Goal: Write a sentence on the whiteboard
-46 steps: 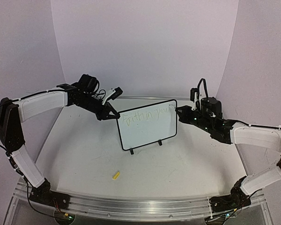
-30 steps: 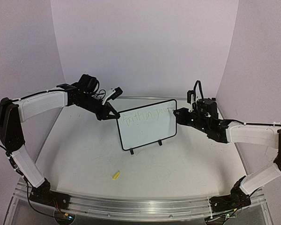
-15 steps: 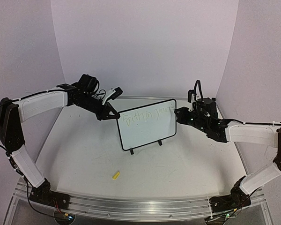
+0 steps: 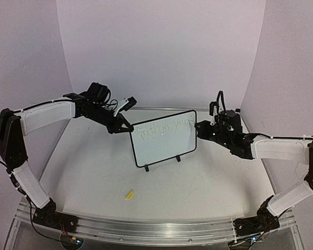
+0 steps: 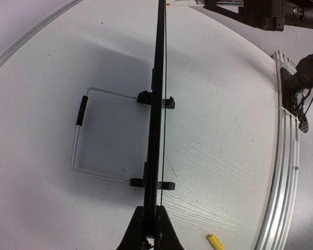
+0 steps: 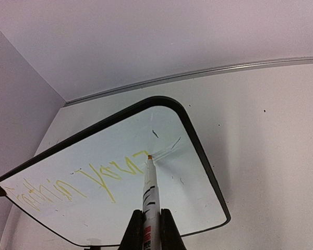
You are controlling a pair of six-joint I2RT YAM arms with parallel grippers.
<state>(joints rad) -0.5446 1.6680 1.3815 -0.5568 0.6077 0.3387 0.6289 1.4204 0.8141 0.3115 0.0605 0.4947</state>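
The whiteboard point(image 4: 164, 148) stands upright on two black clip feet point(image 4: 177, 159) mid-table. My left gripper point(image 4: 126, 126) is shut on its upper left edge; in the left wrist view the board point(image 5: 157, 104) is seen edge-on, pinched between the fingers of that gripper point(image 5: 151, 232). My right gripper point(image 4: 199, 126) is shut on a white marker point(image 6: 150, 195), and its orange tip touches the board point(image 6: 193, 198) near the upper right corner. The sentence point(image 4: 164, 126) is one line of faint yellow handwriting point(image 6: 101, 179) that ends at the tip.
A small yellow cap point(image 4: 129, 195) lies on the table in front of the board, also near the gripper point(image 5: 215, 242). A thin wire loop point(image 5: 79, 136) lies behind the board. An aluminium rail point(image 4: 156, 226) runs along the near edge. Pale walls enclose three sides.
My right gripper has shifted slightly down and left at the board's upper right corner with the marker on the surface. The left gripper and the board have stayed still.
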